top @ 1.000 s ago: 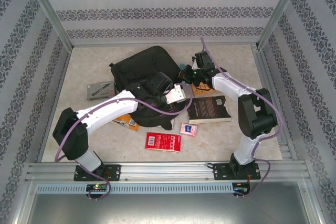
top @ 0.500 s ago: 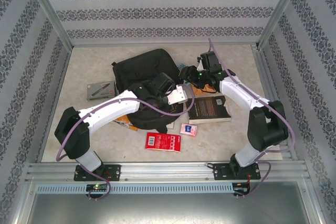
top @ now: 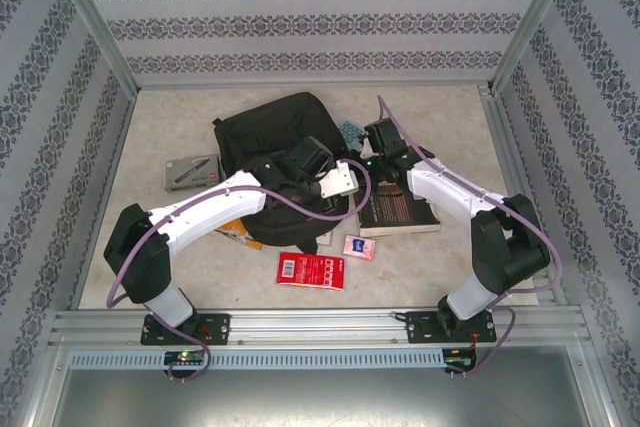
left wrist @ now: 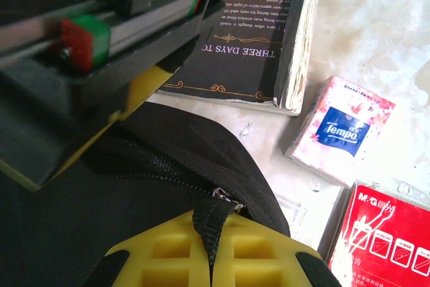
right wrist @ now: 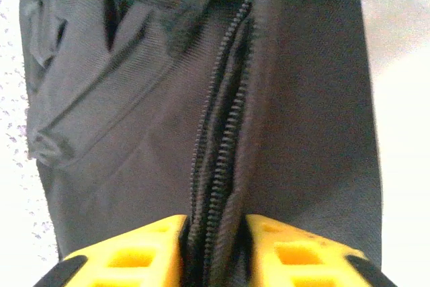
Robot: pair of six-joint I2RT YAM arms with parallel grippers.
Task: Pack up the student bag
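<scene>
The student bag is a big black backpack lying in the middle of the table. My left gripper is shut on the black webbing pull of the bag's zipper, at the edge of the bag nearest the book. My right gripper is closing on a fold of the bag holding the zipper teeth, which run straight away from its yellow fingers. In the top view the right gripper sits at the bag's right edge, close to the left wrist.
A dark-covered book lies right of the bag. A pink tissue pack and a red packet lie nearer the front. A grey case lies left of the bag, an orange book under the left arm.
The right gripper opened, moved nearer onto the bag's edge, and is closing on the zipper fold. The left arm has stayed put with the pull in its grip.
</scene>
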